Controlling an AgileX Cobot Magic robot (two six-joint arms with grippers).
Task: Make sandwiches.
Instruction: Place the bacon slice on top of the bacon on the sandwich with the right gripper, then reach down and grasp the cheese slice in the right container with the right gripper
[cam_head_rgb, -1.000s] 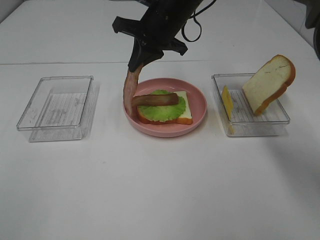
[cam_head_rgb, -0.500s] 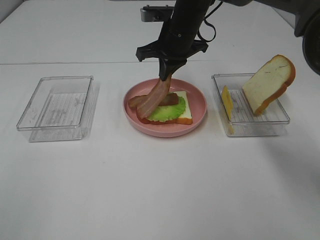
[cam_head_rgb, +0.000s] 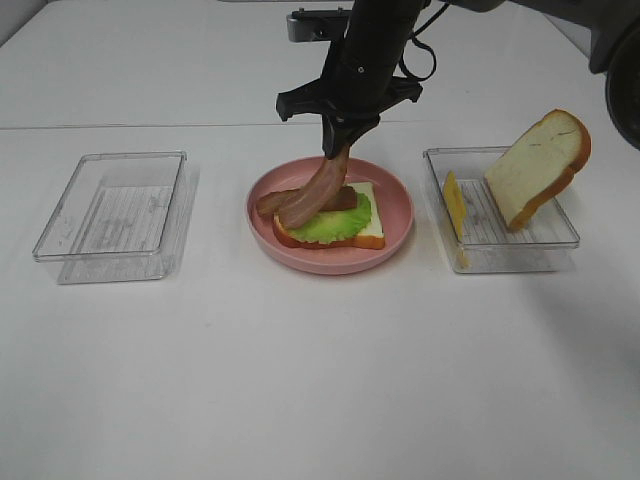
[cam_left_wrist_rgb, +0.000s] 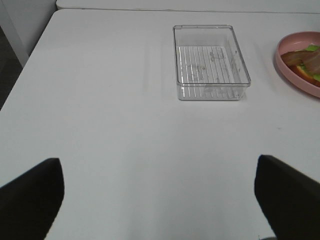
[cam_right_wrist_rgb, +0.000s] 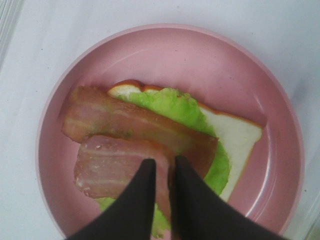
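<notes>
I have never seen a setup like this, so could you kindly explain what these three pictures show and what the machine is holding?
This is a robot with two arms, each ending in a gripper. One picture comes from a camera high above the white table. The other two come from a camera on each wrist, looking past the fingers.

The left gripper is open and holds nothing; ahead of it sits the left tray.

The right gripper pinches one end of a bacon strip. The strip's lower end lies on an open sandwich on a pink plate: bread, lettuce and a second strip.

The right tray holds cheese and a leaning top slice.
</notes>
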